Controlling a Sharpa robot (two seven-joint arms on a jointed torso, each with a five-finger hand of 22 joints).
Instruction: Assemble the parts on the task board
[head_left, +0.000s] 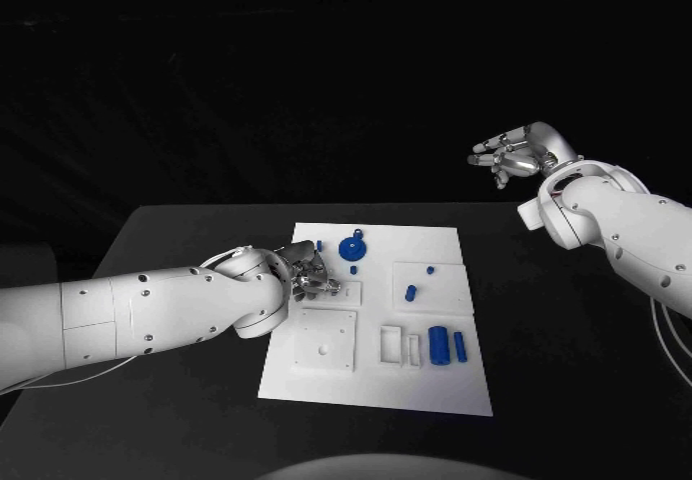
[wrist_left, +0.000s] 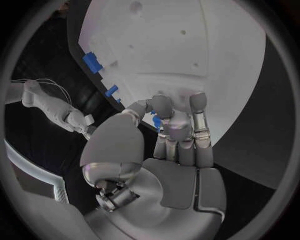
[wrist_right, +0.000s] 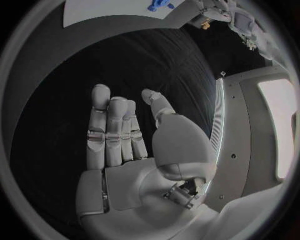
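The white task board (head_left: 378, 385) lies in the middle of the black table. My left hand (head_left: 300, 272) hovers over the board's left edge, and its thumb and fingers (wrist_left: 164, 106) pinch a small blue part (wrist_left: 155, 120). Further blue parts are on the board: a round piece (head_left: 353, 249), several small pegs (head_left: 430, 268) (head_left: 411, 292) and two upright cylinders (head_left: 438, 345). My right hand (head_left: 516, 150) is raised high beyond the table's far right corner. Its fingers (wrist_right: 109, 132) are stretched out and hold nothing.
The board carries white raised blocks (head_left: 326, 340) and slotted frames (head_left: 392, 344) near its front. Bare black table (head_left: 577, 330) lies to the right of the board and in front of it. A corner of the board (wrist_right: 106, 10) appears in the right wrist view.
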